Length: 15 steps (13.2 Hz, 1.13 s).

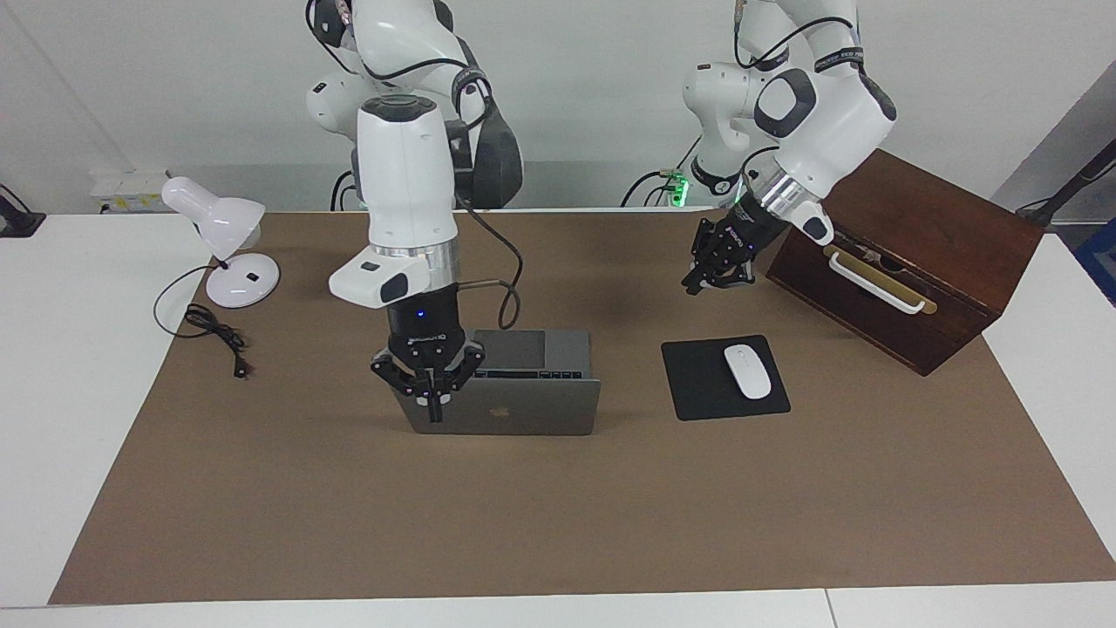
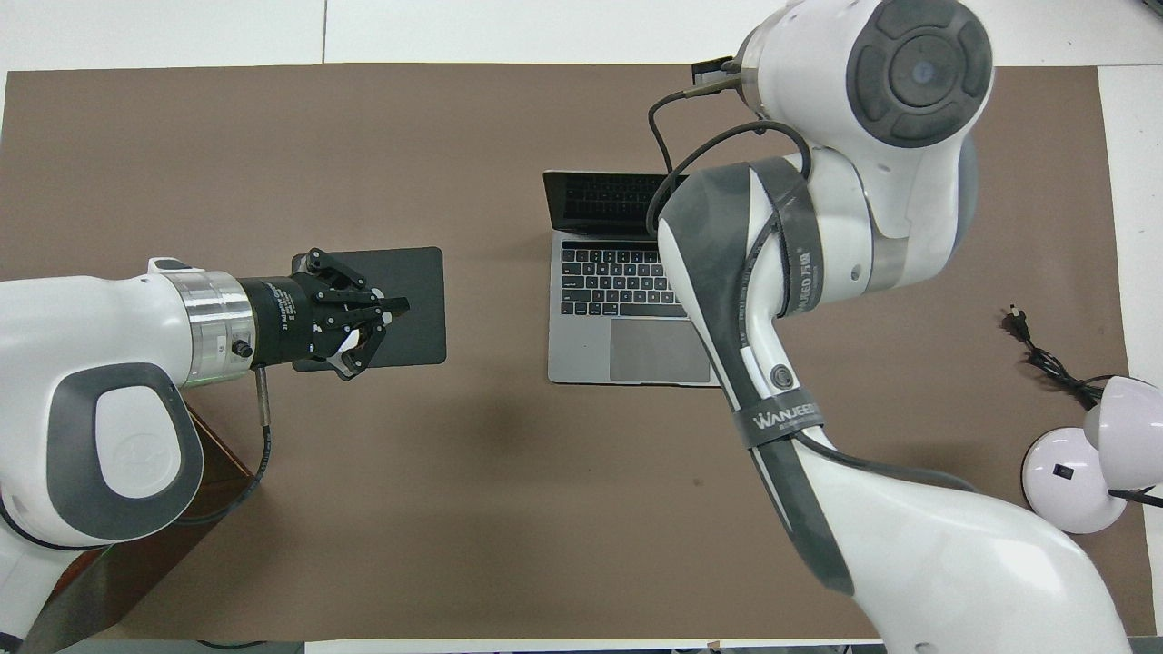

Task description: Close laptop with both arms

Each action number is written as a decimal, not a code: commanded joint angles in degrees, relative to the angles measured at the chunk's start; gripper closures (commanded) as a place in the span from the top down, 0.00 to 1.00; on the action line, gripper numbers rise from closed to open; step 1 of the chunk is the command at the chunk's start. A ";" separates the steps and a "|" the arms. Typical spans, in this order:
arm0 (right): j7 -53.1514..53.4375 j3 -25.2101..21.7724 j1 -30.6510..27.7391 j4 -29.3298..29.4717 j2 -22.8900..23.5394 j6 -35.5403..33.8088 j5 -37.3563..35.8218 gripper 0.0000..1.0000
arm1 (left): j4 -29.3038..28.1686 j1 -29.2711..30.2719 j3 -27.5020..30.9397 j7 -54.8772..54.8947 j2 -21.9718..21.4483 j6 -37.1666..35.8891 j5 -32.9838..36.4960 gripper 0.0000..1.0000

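Robotics lab, staged as office desk. Two white arms (image 1: 410, 166) bolted at table (image 1: 52, 366) edge, green status lights at bases, cables trailing. Brown paper sheet (image 1: 558, 523) spread over white table. Bare white wall. Desk props laid out: laptop (image 1: 514, 414), mouse (image 1: 747, 372) on black pad (image 1: 697, 384), white desk lamp (image 1: 228, 235), wooden box (image 1: 924, 253).

One camera sits high across the desk (image 1: 558, 523), facing the robots. Another looks steeply down from above them. Both share the laptop (image 1: 514, 410) area.
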 commanded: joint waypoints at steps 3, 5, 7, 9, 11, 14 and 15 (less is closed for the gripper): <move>1.44 -4.06 3.55 -1.22 2.58 0.12 7.78 0.00 | -5.10 -6.42 0.05 -3.13 3.54 10.93 -14.57 0.00; 1.35 -4.07 3.73 -1.57 2.85 -0.58 8.05 0.00 | -5.10 -11.60 0.05 -3.22 5.74 18.55 -21.50 0.00; 1.00 -4.07 4.08 -1.92 2.85 -1.02 8.49 0.00 | -5.02 -16.87 0.14 -3.13 7.85 26.99 -29.68 0.00; 1.00 -3.98 4.26 -2.19 2.85 -1.19 8.49 0.00 | -4.67 -19.43 0.14 -3.04 10.13 31.76 -34.00 0.00; 0.91 -3.98 4.17 -2.45 2.85 -3.03 10.59 0.00 | -3.88 -19.97 0.14 -2.61 12.86 32.56 -34.98 0.00; -0.05 -3.98 4.17 -2.63 2.76 -5.23 11.75 0.00 | -1.60 -23.57 0.05 -2.52 17.86 36.69 -36.65 0.00; -0.67 -3.98 4.17 -2.63 2.67 -6.02 12.01 0.00 | -0.89 -24.62 0.14 -2.52 19.19 36.96 -36.92 0.00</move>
